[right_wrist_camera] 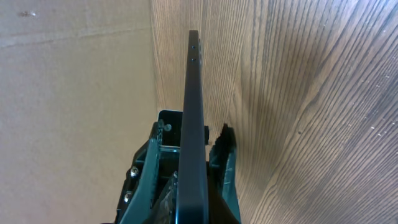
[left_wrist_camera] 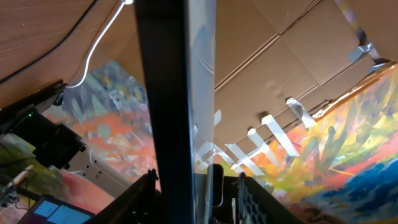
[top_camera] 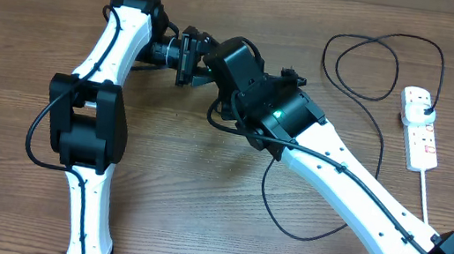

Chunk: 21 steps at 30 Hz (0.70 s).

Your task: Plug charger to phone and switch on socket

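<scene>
Left wrist view, left gripper (left_wrist_camera: 196,182): partly open around the phone (left_wrist_camera: 174,93), which stands edge-on between the fingers (left_wrist_camera: 144,198). It shows as a dark slab with a paler face on its right side.
Left wrist view, surroundings: the wood table (left_wrist_camera: 37,25) fills the upper left corner.
Right wrist view, right gripper (right_wrist_camera: 194,134): closed on the phone. The thin dark slab is seen along its edge, with two small holes near its far end. Wood grain runs beside it on the right.
Overhead, arms: the left arm (top_camera: 113,49) rises from the near edge at the left. The right arm (top_camera: 353,180) comes from the near right corner. Their wrists meet close to the middle of the far edge, and the phone is hidden among them.
Overhead, socket (top_camera: 421,141): lies beside the right edge, towards the far right corner. Its white cord (top_camera: 426,204) runs to the near edge. The switch position is too small to tell.
Overhead, charger (top_camera: 424,104): its white plug sits in the far end of the socket. The cable loops towards the far edge, then runs down the right half and curls under the right arm. The connector tip cannot be seen.
</scene>
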Tool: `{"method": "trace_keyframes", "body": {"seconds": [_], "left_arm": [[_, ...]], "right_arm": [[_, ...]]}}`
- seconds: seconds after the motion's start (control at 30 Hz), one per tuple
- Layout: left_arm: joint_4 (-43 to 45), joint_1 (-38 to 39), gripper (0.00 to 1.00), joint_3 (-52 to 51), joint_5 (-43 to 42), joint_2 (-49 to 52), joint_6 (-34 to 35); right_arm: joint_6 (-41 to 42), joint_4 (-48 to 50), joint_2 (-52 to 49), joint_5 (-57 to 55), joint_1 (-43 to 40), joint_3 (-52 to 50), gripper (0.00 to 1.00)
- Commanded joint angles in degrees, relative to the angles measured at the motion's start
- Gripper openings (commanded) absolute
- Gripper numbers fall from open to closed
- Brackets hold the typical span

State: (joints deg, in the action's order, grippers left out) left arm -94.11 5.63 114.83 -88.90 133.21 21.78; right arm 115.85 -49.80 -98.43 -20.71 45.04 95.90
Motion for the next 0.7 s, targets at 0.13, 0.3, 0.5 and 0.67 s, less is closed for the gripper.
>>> {"method": "trace_keyframes", "body": {"seconds": [0.13, 0.3, 0.5, 0.67], "left_arm": [[-0.1, 0.4, 0.44, 1.3, -0.7, 0.1, 1.0], [-0.1, 0.4, 0.40, 1.3, -0.7, 0.1, 1.0], [-0.1, 0.4, 0.31, 1.3, -0.7, 0.1, 1.0], [-0.1, 0.4, 0.17, 1.3, -0.7, 0.1, 1.0]], "right_arm": [[3.1, -0.2, 0.4, -0.9, -0.1, 1.6, 0.05], [3.0, -0.2, 0.4, -0.6, -0.1, 1.6, 0.05], [3.0, -0.2, 0.4, -0.2, -0.1, 1.6, 0.05], [2.5, -0.2, 0.4, -0.1, -0.1, 1.6, 0.06]]}}
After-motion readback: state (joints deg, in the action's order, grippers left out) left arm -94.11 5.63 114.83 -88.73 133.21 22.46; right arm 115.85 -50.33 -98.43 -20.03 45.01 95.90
